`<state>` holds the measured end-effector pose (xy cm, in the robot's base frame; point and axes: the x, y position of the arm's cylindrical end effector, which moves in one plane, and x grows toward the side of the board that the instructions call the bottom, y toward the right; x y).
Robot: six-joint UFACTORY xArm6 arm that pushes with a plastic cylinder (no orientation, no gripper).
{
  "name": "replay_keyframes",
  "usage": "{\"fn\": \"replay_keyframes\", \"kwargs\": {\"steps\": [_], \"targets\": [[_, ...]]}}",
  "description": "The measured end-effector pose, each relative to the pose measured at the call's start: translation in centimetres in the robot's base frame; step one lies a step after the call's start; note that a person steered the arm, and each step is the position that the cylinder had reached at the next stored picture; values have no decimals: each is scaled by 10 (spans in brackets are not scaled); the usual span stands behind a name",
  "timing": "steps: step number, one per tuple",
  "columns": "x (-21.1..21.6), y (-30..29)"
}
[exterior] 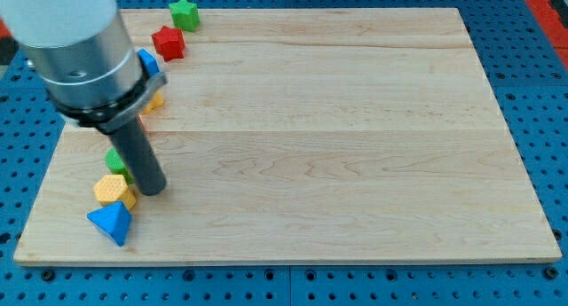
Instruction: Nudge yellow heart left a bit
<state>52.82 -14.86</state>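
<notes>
A yellow block [114, 192], which looks like a hexagon, lies near the board's lower left corner. My tip [153, 191] rests on the board just to its right, very close to or touching its right side. A green block [115, 159] sits right above the yellow one, partly hidden by the rod. A blue triangle block [110, 223] lies just below the yellow one. A second yellow-orange block [154, 102] peeks out from under the arm, mostly hidden.
A green star [184, 13] and a red block [169, 43] lie at the top left. A blue block [149, 63] shows partly behind the arm's grey body [80, 49]. The board's left edge [40, 195] is close to the yellow block.
</notes>
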Motion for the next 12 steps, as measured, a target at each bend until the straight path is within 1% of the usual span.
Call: {"fn": "replay_keyframes", "kwargs": {"steps": [1,2,3,4,5,7,8,9,11,12], "targets": [[0,51],[6,115],[13,163],[16,196],[16,212],[16,209],[-8,208],[-52,195],[-131,118],[-151,75]]}}
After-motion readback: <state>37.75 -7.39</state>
